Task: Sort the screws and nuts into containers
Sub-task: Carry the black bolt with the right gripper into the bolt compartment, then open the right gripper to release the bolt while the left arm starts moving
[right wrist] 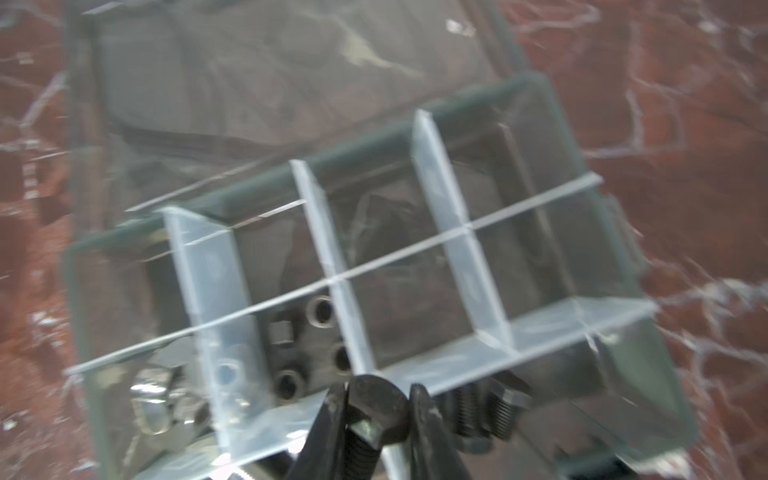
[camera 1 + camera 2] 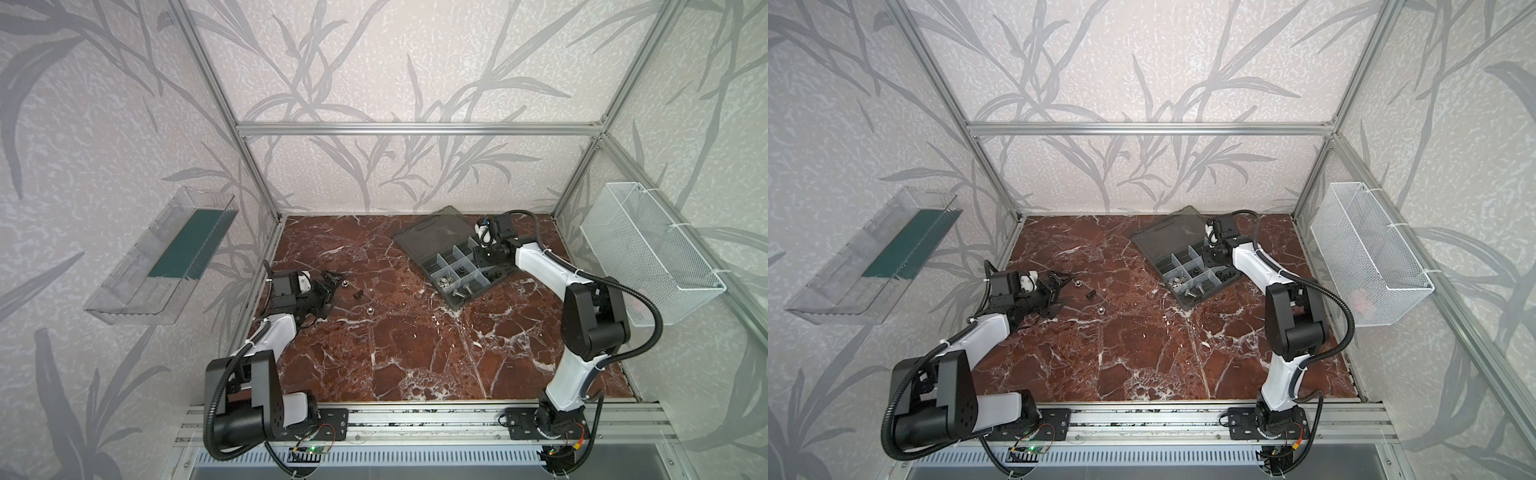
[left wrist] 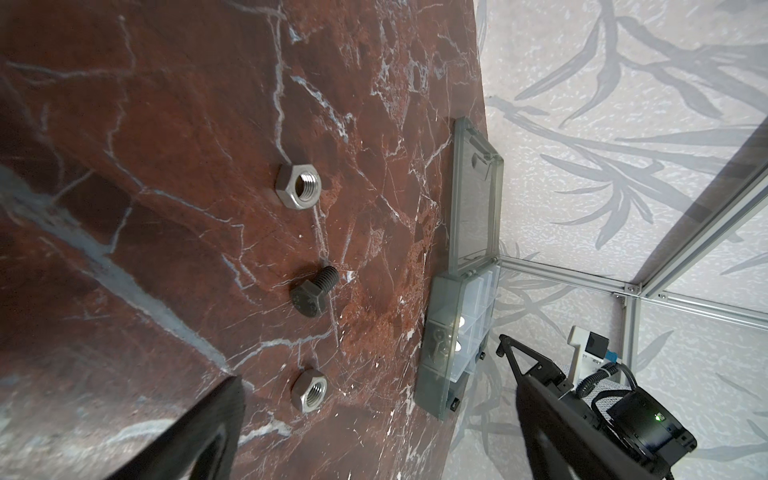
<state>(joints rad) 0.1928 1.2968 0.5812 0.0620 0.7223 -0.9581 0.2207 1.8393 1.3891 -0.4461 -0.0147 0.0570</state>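
Gripping black screw [image 1: 376, 419] in right pincer [image 1: 376, 401] above organiser box [image 1: 374, 139]; wide open on left pincer [image 2: 328, 293], beside two loose nuts [image 3: 298, 186] and dark screw [image 3: 313, 297] near table's [image 2: 415, 353] left edge.

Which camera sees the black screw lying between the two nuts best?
The left wrist view: the black screw is close and sharp, hex head and thread clear. In both top views it is only a tiny dark speck. The right wrist view does not show it.

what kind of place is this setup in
Likely a robot test cell rather than a workshop: an aluminium frame boxes in a marble-look tabletop and wallpaper-print walls, with a left arm and right arm mounted on a front rail.
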